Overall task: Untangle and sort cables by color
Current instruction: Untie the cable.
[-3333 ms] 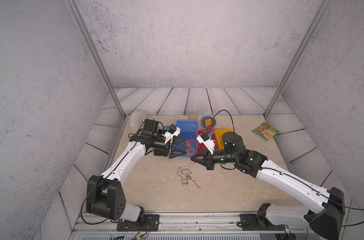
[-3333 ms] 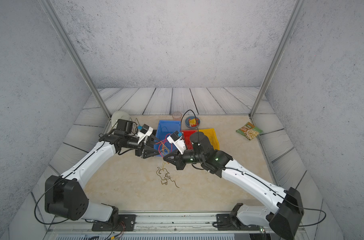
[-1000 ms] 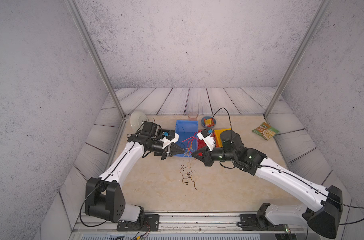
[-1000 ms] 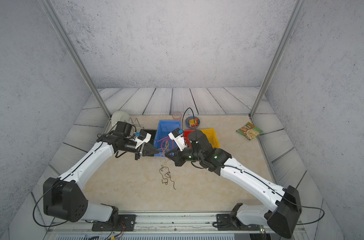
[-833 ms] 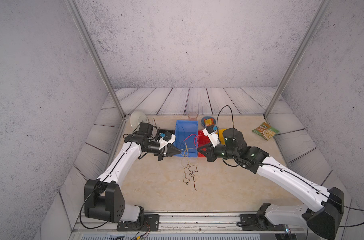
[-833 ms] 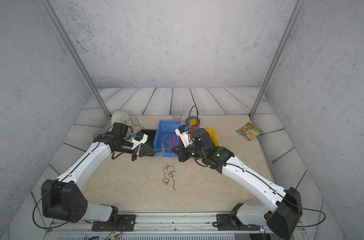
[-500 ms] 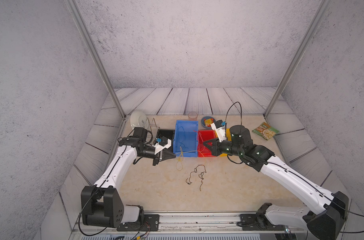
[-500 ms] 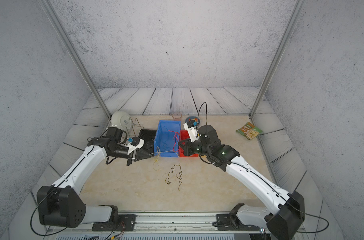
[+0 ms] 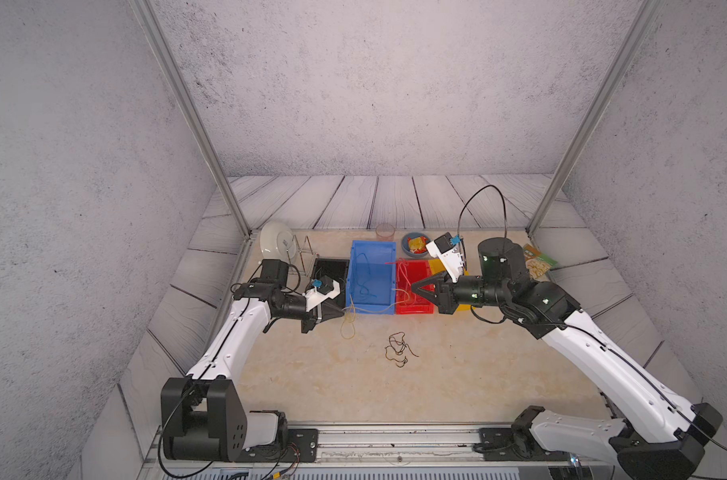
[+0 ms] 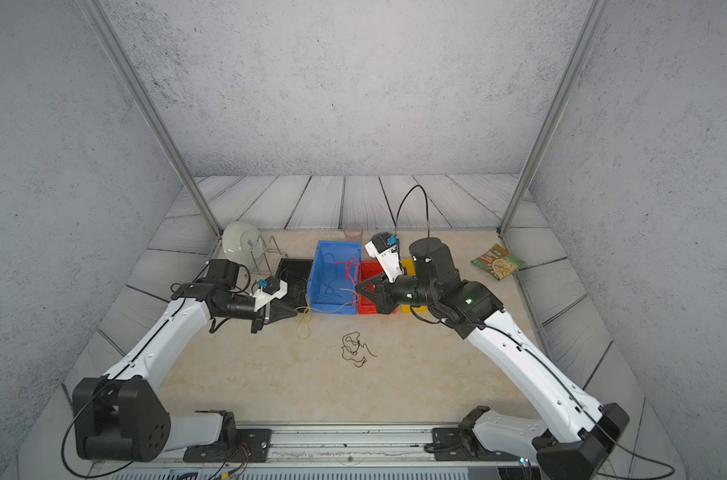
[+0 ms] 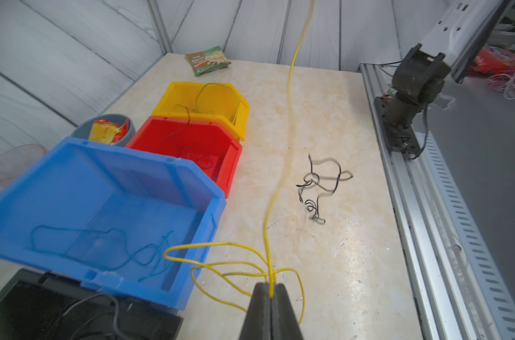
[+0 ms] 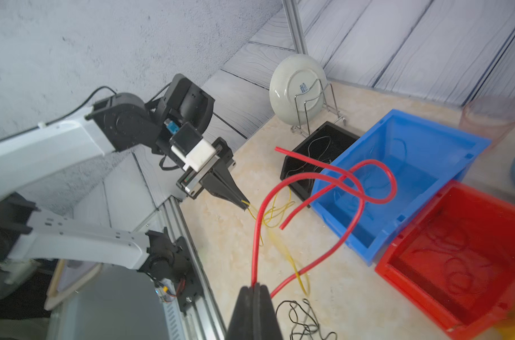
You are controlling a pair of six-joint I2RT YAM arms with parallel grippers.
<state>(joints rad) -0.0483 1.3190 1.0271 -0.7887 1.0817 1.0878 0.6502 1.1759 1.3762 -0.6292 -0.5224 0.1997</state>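
My left gripper (image 9: 343,316) (image 10: 296,313) (image 11: 270,284) is shut on a looped yellow cable (image 11: 288,117) (image 9: 347,328) just in front of the black bin (image 9: 330,266). One yellow strand stretches from it across the blue bin's front towards my right gripper (image 9: 412,287) (image 10: 357,287) (image 12: 254,287). That gripper is shut on a curling red cable (image 12: 353,217) (image 10: 349,266), held above the red bin (image 9: 413,309). A black cable tangle (image 9: 398,349) (image 11: 318,182) lies loose on the table between both arms. Blue cable (image 11: 82,235) lies in the blue bin (image 9: 372,249).
A yellow bin (image 9: 434,266) stands right of the red one, partly behind the right wrist. At the back are a plate on a wire rack (image 9: 274,245), a clear cup (image 9: 384,230), a bowl of packets (image 9: 413,243) and a snack packet (image 9: 538,262). A metal rail (image 9: 395,436) runs along the front.
The grippers have pulled apart: the left went left with the yellow cable, the right went right and back with the red one. The black tangle stays on the table.
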